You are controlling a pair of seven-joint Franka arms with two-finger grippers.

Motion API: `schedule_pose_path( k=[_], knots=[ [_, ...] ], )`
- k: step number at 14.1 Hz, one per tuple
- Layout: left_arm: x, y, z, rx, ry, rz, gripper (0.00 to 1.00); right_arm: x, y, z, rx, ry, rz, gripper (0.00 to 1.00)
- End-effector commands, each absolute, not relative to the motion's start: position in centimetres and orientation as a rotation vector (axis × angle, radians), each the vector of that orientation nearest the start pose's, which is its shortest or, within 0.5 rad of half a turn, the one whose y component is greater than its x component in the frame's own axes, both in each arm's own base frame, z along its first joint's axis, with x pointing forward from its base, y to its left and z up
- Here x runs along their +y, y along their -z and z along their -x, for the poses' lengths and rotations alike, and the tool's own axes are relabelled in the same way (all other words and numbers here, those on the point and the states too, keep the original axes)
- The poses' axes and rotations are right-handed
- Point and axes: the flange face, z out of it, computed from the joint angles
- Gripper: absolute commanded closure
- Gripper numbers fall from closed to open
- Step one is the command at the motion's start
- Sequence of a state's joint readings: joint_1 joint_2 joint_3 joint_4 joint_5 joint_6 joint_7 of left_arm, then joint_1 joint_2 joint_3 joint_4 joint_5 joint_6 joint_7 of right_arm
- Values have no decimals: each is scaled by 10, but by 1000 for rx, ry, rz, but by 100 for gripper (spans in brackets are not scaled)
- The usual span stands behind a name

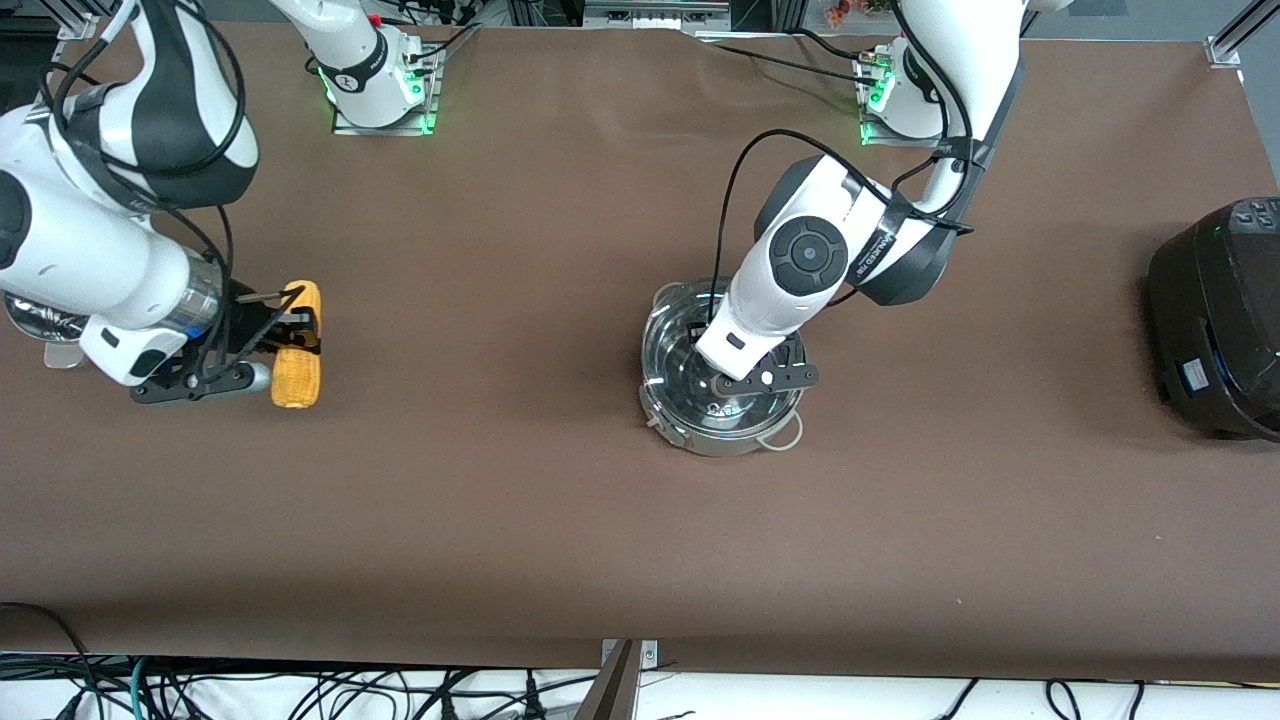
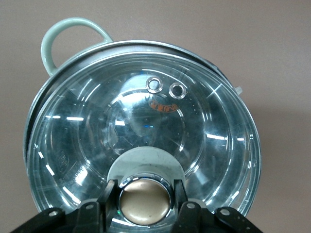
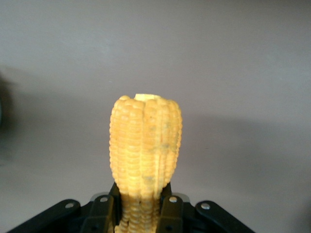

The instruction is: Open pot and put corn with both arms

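With my left gripper (image 2: 145, 201) clamped on the lid knob (image 2: 145, 203) of the pot (image 1: 722, 372) mid-table, and my right gripper (image 1: 300, 330) clamped on the corn (image 1: 298, 345) near its end, a thin knob pinch could slip when lifting.

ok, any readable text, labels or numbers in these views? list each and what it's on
Nothing reads cleanly.
Orange stamp on the clear glass lid of the shallow round steel pot: too blurred to read.
White lettering on the left arm's dark grey wrist band: too small to read.
Marks on the big black cooker: too small to read.
Yellow-orange corn cob: no text.
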State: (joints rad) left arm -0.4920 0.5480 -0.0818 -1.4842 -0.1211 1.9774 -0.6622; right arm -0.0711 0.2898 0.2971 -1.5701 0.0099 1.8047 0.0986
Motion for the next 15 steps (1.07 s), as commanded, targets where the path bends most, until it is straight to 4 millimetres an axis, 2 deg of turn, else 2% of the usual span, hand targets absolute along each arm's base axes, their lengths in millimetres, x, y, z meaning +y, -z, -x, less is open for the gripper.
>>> schedule_pose_path(
  k=[1, 2, 4, 7, 9, 10, 11, 13, 15],
  knots=[
    [-377, -357, -591, -207, -171, 3190, 100, 176, -481, -622, -99, -113, 3046, 100],
    [-374, -364, -590, -205, -173, 3182, 100, 198, -478, -618, -97, -113, 3049, 100],
    [-360, -389, -587, -218, -212, 3160, 100, 225, -474, -616, -78, -113, 3042, 100],
    [-327, -438, -589, -269, -219, 3165, 100, 270, -471, -612, -12, -101, 3032, 100],
    [-283, -460, -598, -209, -224, 3182, 100, 306, -465, -605, 38, -85, 3028, 100],
    [-258, -466, -603, -143, -229, 3204, 100, 330, -462, -598, 68, -61, 3024, 100],
    [-227, -467, -605, -96, -251, 3234, 100, 363, -459, -588, 93, -16, 3024, 100],
    [-171, -462, -605, 22, -271, 3246, 100, 427, -447, -574, 158, 59, 3045, 100],
    [-130, -447, -602, 105, -306, 3248, 100, 468, -443, -573, 151, 117, 3056, 100]
  ],
)
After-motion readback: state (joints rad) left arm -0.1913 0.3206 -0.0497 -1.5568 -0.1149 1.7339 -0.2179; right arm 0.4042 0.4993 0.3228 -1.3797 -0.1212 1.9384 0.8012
